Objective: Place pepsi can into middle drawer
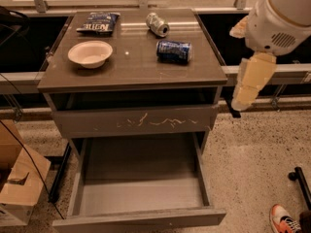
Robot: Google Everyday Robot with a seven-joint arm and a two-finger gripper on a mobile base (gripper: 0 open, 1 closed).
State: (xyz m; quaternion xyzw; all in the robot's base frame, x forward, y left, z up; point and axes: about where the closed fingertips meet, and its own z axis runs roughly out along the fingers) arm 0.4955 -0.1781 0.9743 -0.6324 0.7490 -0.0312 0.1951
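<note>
Though its grip cannot be told, the end effector [241, 102] hangs right of the pepsi can [174, 51].

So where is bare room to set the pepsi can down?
The middle drawer is wholly bare inside. On the tabletop, the front strip before the bowl and pepsi can is free. The back is crowded: chip bag, silvery can. The gripper hangs right of the tabletop.

Our gripper [243, 97] hangs right of the cabinet [131, 76], apart from its edge, with open air between it and the pepsi can [174, 51]. The silver can [157, 24] lies just behind that can, the bowl [90, 53] well to its left. The drawer [141, 216] stands pulled out, open from above; the scratched front [136, 123] overhangs its rear.
</note>
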